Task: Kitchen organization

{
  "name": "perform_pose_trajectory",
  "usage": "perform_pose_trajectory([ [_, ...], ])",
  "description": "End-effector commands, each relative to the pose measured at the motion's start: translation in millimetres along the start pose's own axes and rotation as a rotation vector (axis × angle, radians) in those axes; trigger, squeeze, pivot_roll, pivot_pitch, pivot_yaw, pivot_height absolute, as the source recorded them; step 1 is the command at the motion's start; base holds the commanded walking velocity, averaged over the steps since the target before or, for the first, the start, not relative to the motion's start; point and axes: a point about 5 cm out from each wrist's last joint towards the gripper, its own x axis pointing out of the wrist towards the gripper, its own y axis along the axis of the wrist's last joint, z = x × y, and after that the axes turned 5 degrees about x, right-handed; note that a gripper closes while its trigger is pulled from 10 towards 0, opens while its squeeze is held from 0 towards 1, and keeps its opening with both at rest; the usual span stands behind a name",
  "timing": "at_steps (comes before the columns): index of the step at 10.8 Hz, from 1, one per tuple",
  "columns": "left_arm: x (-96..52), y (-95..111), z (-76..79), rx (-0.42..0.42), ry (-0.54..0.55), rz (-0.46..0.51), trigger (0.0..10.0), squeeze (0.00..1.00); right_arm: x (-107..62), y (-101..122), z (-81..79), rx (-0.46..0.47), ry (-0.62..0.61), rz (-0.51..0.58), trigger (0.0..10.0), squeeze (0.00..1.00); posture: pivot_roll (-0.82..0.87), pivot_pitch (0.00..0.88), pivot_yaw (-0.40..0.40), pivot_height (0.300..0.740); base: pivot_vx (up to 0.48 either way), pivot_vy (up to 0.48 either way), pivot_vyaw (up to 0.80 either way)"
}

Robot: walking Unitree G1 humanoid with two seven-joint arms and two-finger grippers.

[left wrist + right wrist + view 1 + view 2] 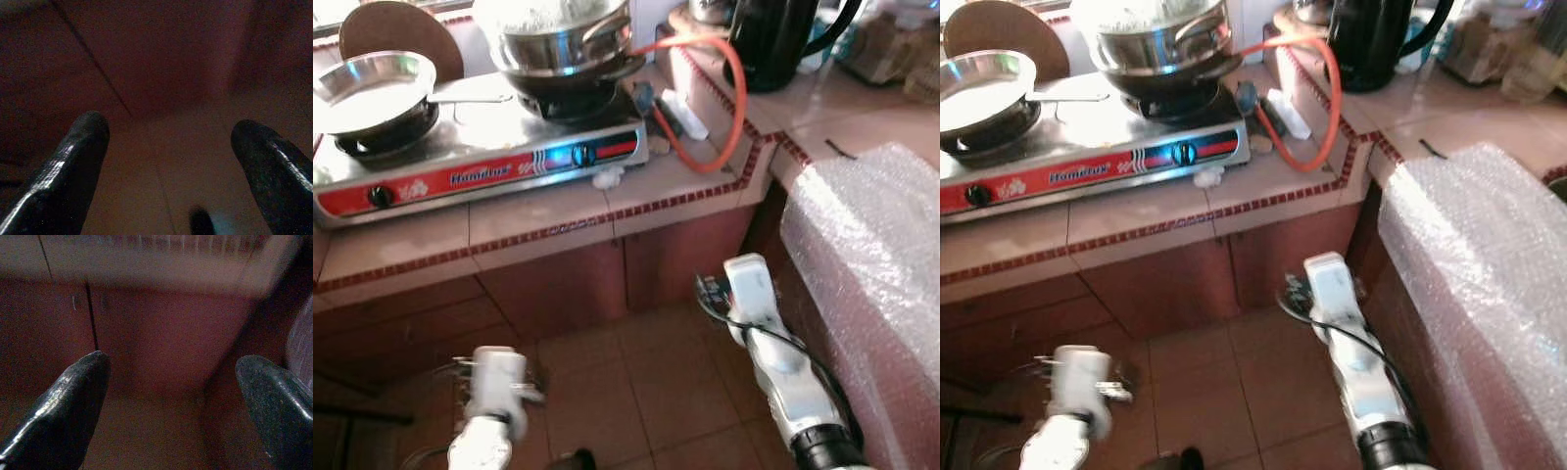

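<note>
Hands (168, 147) (171, 382) low, fingers spread, empty.

A home kitchen — a two-burner gas stove (480, 162) sits on a tiled counter (538, 220) edged in red mosaic, with a steel frying pan (372, 88) and a lidded pot (563, 39) on its burners. An orange gas hose (729, 108) loops beside it, and a black electric kettle (773, 39) stands behind — terracotta floor tiles (646, 392) below.
</note>
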Motion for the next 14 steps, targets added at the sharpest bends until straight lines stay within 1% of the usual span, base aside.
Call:
perform_pose_trajectory([
  [1,-2.3,-13,-1.1,0.02,-0.017,-0.045,10.0,0.0,1.0,-5,-5.0,0.023,0.013,-0.012,10.0,0.0,-0.06,0.153,0.047,0.74,0.0,0.0,0.0],
  [2,-0.2,-27,3.1,0.055,-0.042,-0.11,10.0,0.0,-0.8,-29,-4.4,0.09,-0.005,-0.133,10.0,0.0,-0.05,0.14,0.053,0.74,0.0,0.0,0.0],
  [3,-1.5,-48,5.7,0.097,-0.063,-0.221,10.0,0.0,-9.4,-59,-1.0,0.056,-0.018,-0.261,10.0,0.0,-0.06,0.114,0.056,0.74,0.0,0.0,0.0],
  [4,-6.4,-65,3.6,0.086,-0.044,-0.332,10.0,0.0,-20.0,-80,3.4,0.009,-0.016,-0.376,10.0,0.0,-0.06,0.088,0.055,0.74,0.0,0.0,0.0],
  [5,-10.8,-74,6.0,0.116,-0.069,-0.39,10.0,0.0,-28.3,-92,7.8,0.009,-0.034,-0.439,10.0,0.0,-0.06,0.081,0.058,0.74,0.0,0.0,0.0],
  [6,-12.9,-79,8.5,0.091,-0.085,-0.428,10.0,0.0,-38.5,-106,8.8,0.048,-0.05,-0.523,10.0,0.0,-0.06,0.072,0.056,0.74,0.0,0.0,0.0],
  [7,-14.5,-83,7.5,0.109,-0.099,-0.454,10.0,0.0,-52.7,-123,10.5,0.085,-0.071,-0.632,10.0,0.0,-0.06,0.072,0.056,0.74,0.0,0.0,0.0],
  [8,-15.6,-85,4.1,0.126,-0.093,-0.466,10.0,0.0,-55.2,-127,8.8,0.113,-0.063,-0.655,10.0,0.0,-0.05,0.068,0.051,0.74,0.0,0.0,0.0],
  [9,-17.5,-88,-2.1,0.092,-0.055,-0.483,10.0,0.0,-54.0,-126,1.2,0.154,-0.018,-0.659,10.0,0.0,-0.05,0.071,0.051,0.74,0.0,0.0,0.0],
  [10,-18.9,-90,-8.3,0.01,0.008,-0.497,10.0,0.0,-54.5,-128,-8.0,0.184,0.037,-0.676,10.0,0.0,-0.05,0.071,0.049,0.74,0.0,0.0,0.0],
  [11,-19.6,-91,-11.0,-0.013,0.039,-0.502,10.0,0.0,-56.3,-130,-13.6,0.181,0.073,-0.693,10.0,0.0,-0.04,0.07,0.048,0.74,0.0,0.0,0.0],
  [12,-19.7,-91,-15.9,-0.046,0.101,-0.494,10.0,0.0,-60.8,-135,-26.1,0.182,0.139,-0.724,10.0,0.0,-0.04,0.064,0.04,0.74,0.0,0.0,0.0],
  [13,-20.8,-92,-18.2,-0.052,0.118,-0.504,10.0,0.0,-63.1,-137,-32.7,0.142,0.189,-0.736,10.0,0.0,-0.03,0.064,0.036,0.74,0.0,0.0,0.0],
  [14,-22.6,-95,-17.5,-0.048,0.113,-0.514,10.0,0.0,-63.8,-137,-34.7,0.119,0.201,-0.739,10.0,0.0,-0.03,0.063,0.036,0.74,0.0,0.0,0.0],
])
